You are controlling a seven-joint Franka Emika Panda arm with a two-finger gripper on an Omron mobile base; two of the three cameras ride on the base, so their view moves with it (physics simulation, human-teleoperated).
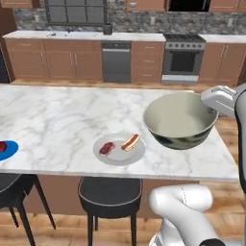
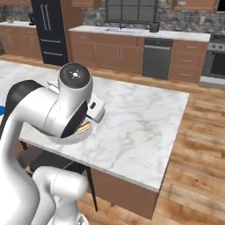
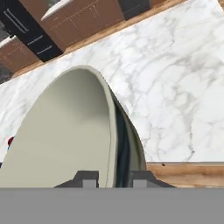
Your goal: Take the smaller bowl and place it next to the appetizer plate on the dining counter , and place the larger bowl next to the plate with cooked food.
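The larger bowl [image 1: 180, 120], cream inside and dark green outside, sits low over the right end of the dining counter [image 1: 57, 115]. My gripper [image 1: 209, 106] is shut on its right rim. In the hand view the bowl's rim [image 3: 111, 131] runs between my two fingertips [image 3: 89, 178]. The plate with cooked food [image 1: 118, 148] lies just left of the bowl. It peeks out under my arm [image 2: 83, 128] in the right base view. The blue appetizer plate [image 1: 7, 150] is at the counter's far left edge. The smaller bowl is out of view. I cannot tell whether the bowl touches the counter.
Dark round stools [image 1: 109, 192] stand under the counter's near edge. The counter's right end [image 2: 145, 127] is bare marble, with wooden floor [image 2: 197, 145] beyond it. Brown cabinets, a dishwasher [image 1: 116, 60] and an oven [image 1: 182, 60] line the far wall.
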